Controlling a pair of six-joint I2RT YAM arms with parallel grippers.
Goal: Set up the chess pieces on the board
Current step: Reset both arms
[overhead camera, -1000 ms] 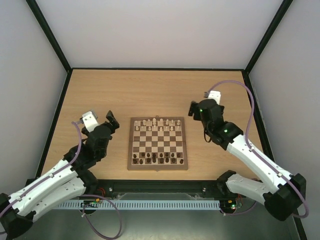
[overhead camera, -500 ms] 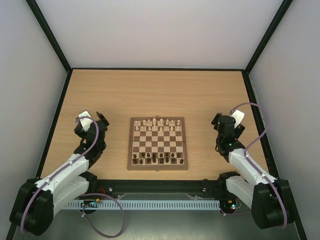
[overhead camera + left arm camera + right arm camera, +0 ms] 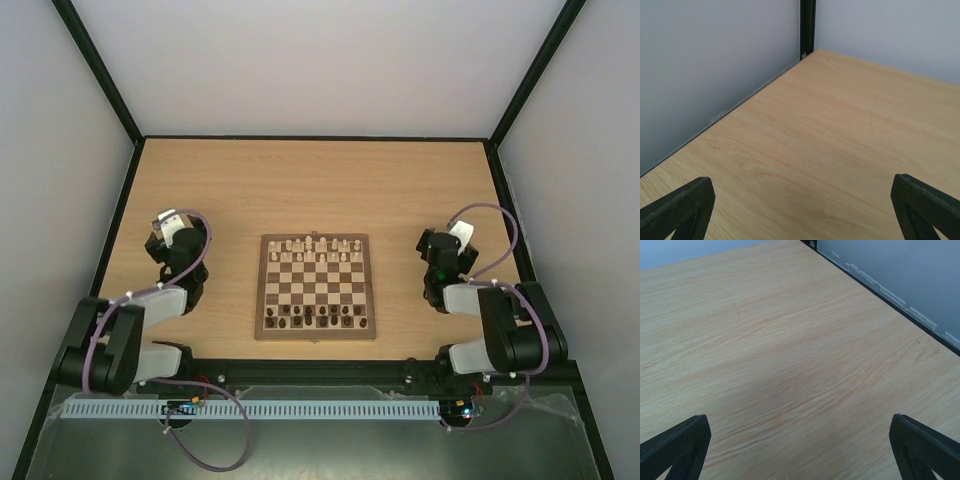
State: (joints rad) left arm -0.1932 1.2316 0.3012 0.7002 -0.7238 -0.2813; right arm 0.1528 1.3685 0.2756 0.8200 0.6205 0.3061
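Note:
The board (image 3: 315, 286) lies in the middle of the table. Pale chess pieces (image 3: 320, 247) stand in its two far rows and dark chess pieces (image 3: 310, 316) in its two near rows. My left gripper (image 3: 163, 235) rests left of the board, with its arm folded back. In the left wrist view that gripper (image 3: 800, 212) is open, its fingers (image 3: 675, 212) wide apart over bare wood. My right gripper (image 3: 436, 242) sits right of the board, also drawn back. In the right wrist view it (image 3: 800, 450) is open with nothing between its fingers (image 3: 927, 447).
The wooden table (image 3: 300, 185) is enclosed by grey walls with black corner posts (image 3: 807, 27). The left wall (image 3: 705, 75) stands close beside the left gripper, and the right wall (image 3: 910, 275) runs along the table's edge beside the right gripper.
Both arms have folded back toward their bases, pulling the grippers away from the board's sides. The pieces have not moved.

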